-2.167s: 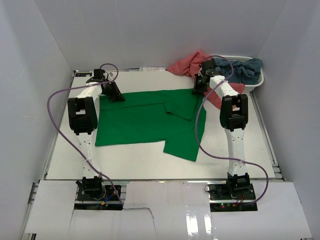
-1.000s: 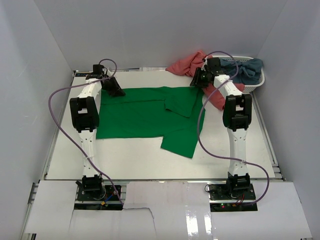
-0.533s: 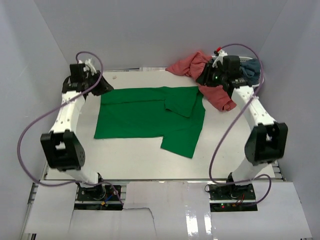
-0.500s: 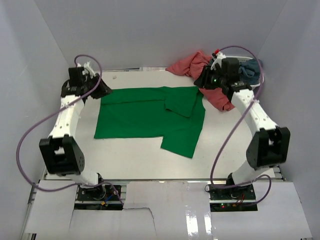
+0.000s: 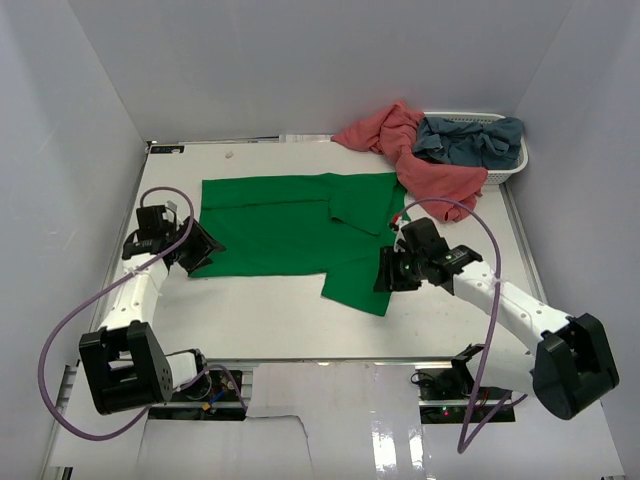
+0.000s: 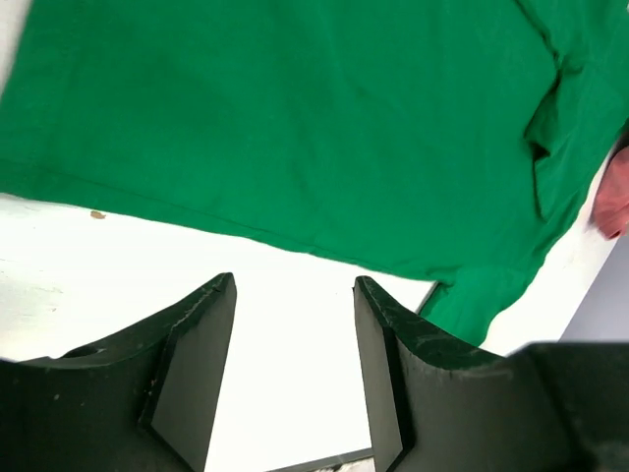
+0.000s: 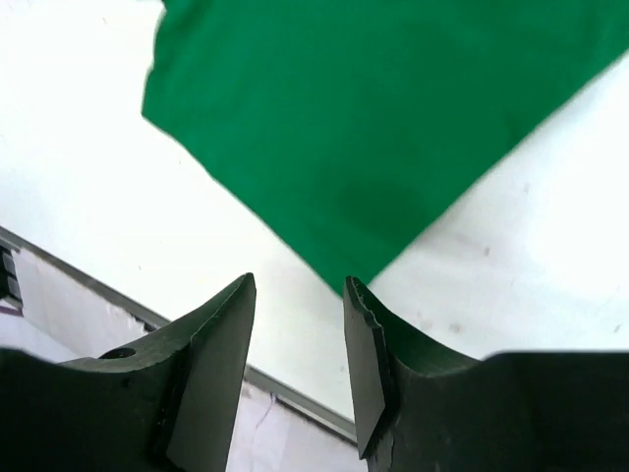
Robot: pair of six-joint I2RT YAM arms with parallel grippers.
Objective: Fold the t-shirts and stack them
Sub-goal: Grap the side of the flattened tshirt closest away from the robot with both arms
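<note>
The bright green t-shirt [image 5: 285, 230] lies spread flat on the white table, with a sleeve folded in at its right and a flap hanging lower at the near right. My left gripper [image 5: 205, 250] is open and empty just off the shirt's near-left corner; in the left wrist view the gripper [image 6: 293, 287] is over bare table, short of the green hem [image 6: 295, 118]. My right gripper [image 5: 385, 275] is open and empty at the near-right flap; in the right wrist view the gripper [image 7: 299, 285] is just short of the flap's corner [image 7: 373, 118]. The salmon-pink shirt [image 5: 415, 150] and the grey-blue shirt [image 5: 470, 138] lie heaped at the far right.
A white slatted basket [image 5: 512, 168] stands at the far right corner, with the grey-blue shirt in it and the pink shirt spilling out onto the table. The table's front edge [image 7: 88, 280] runs close under my right gripper. White walls enclose three sides.
Both arms have drawn back from the shirt's far corners to its near side. The grippers now sit low by the near-left corner and the near-right flap. The shirt stays flat.
</note>
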